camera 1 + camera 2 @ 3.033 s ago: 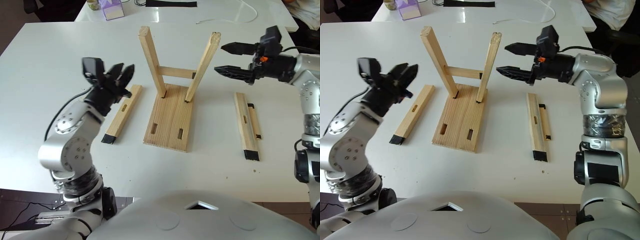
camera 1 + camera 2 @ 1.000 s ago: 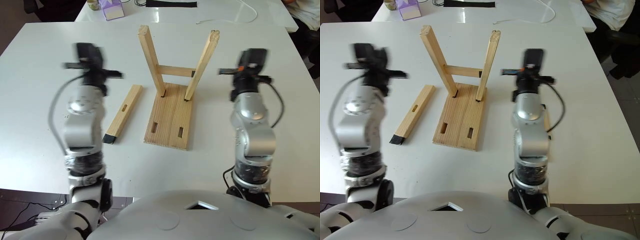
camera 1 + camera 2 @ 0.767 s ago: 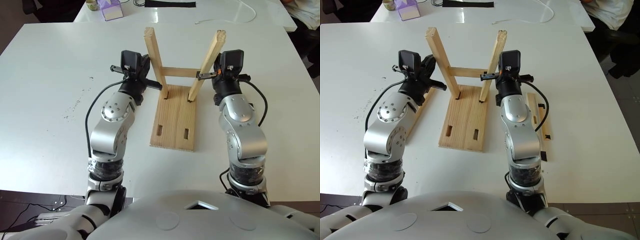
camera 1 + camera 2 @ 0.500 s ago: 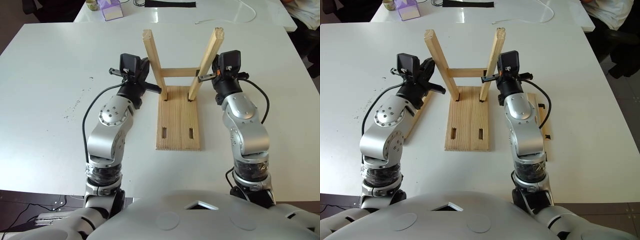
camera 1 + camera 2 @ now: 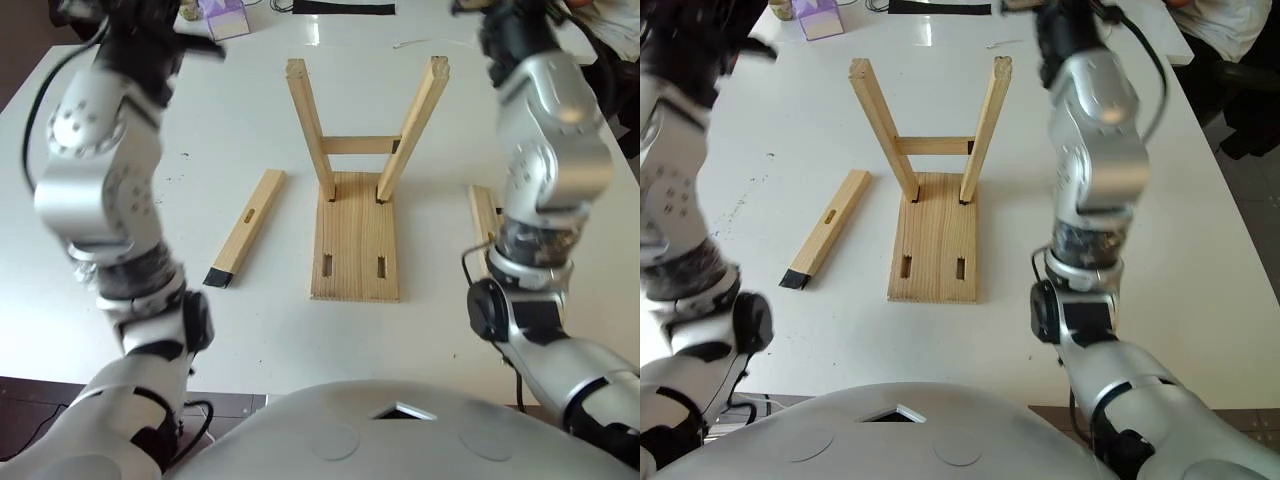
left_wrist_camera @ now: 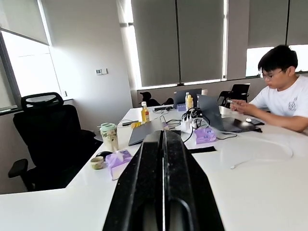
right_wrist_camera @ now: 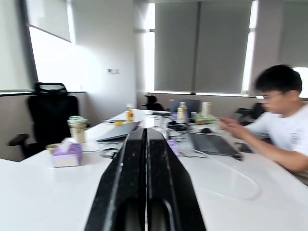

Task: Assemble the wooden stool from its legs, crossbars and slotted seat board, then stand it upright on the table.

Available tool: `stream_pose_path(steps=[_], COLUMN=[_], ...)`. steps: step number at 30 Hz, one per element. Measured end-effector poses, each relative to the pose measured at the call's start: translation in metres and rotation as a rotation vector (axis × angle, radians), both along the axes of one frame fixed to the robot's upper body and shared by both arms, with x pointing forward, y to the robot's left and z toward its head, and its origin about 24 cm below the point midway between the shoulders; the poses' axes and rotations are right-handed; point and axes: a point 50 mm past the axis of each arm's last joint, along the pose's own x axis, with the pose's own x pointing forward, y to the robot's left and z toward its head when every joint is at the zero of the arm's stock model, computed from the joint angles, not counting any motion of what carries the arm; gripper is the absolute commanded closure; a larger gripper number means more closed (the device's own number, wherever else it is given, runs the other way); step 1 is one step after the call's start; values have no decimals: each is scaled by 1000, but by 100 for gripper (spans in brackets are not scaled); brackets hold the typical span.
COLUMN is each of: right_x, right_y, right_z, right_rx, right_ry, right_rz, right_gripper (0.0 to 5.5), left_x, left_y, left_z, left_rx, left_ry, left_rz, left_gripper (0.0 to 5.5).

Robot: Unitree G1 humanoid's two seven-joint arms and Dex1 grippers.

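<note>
The slotted seat board (image 5: 355, 255) lies flat at the middle of the white table (image 5: 150, 150). Two legs (image 5: 308, 125) (image 5: 415, 120) stand in its far slots, joined by a crossbar (image 5: 358, 145); the two near slots are open. A loose leg (image 5: 246, 225) with a black tip lies left of the board. Another loose leg (image 5: 482, 212) lies to the right, partly behind my right arm. Both arms are raised high above the table. My left gripper (image 6: 162, 134) and right gripper (image 7: 146, 131) are shut on nothing and point level into the room.
A purple tissue box (image 5: 222, 15), a black strip (image 5: 340, 8) and a white cable (image 5: 430, 42) lie on the second table behind. Small dark specks (image 5: 150, 205) mark the table's left side.
Both arms have swung up from beside the standing legs to high above the table, uncovering the loose legs on either side. Since three seconds ago the board was turned straight.
</note>
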Motion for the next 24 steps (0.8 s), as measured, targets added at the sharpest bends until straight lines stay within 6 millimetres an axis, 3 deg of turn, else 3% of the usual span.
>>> stream_pose_path(steps=[2, 4, 9, 13, 16, 18, 20, 22, 24], right_x=[4, 4, -6, -20, -22, -18, -10, 2, 1], right_y=[15, 21, 28, 27, 24, 22, 20, 17, 16], right_z=[12, 15, 24, 51, 55, 46, 24, -32, -45], right_rx=[2, 11, 52, 122, 131, 110, 52, -65, -89], right_ry=[-14, -17, -55, -152, -171, -142, -68, 134, 161], right_rz=[55, 87, 126, 158, 138, 96, 43, -10, -20], right_gripper=[549, 549, 549, 549, 549, 549, 549, 549, 549], left_x=[9, 12, 12, 1, 0, 8, 14, 21, 23], left_y=[-22, -31, -30, -36, -39, -41, -44, -47, -52], left_z=[4, 6, 7, 33, 40, 28, 4, -43, -51], left_rx=[-46, -80, -138, -156, -160, -164, -171, -199, -190], left_ry=[20, 33, 42, -63, -83, -12, 96, 272, 275], left_rz=[-60, -92, -78, -114, -133, -133, -127, -102, -114], left_gripper=[550, 550, 550, 550, 550, 550, 550, 550, 550])
